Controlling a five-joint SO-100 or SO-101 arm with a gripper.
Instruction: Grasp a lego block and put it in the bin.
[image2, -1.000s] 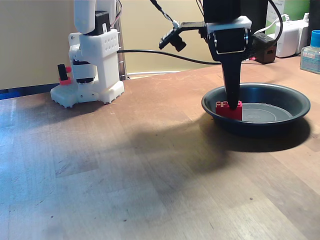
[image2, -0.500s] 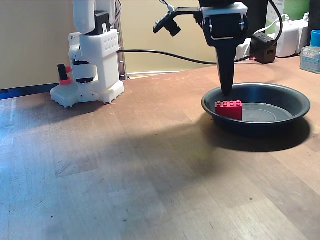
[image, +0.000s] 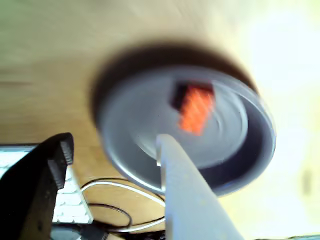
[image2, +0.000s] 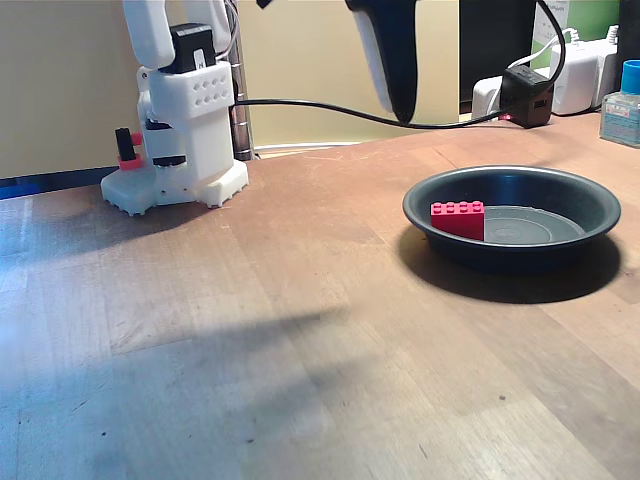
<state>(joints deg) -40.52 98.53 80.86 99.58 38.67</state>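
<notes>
While pincer (image2: 402, 110) hangs above, lego block (image2: 458, 219) in bin (image2: 560, 250)

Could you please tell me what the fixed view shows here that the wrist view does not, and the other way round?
The fixed view takes in the white robot base at the back of the wooden table, a black power adapter and a blue-capped bottle.

The wrist view, blurred, looks down into the pan, so the ringed bottom and the brick's studded top show from above, with looped cables beyond the rim.

Both show the red brick lying inside the dark pan, and the gripper raised clear of it.
</notes>
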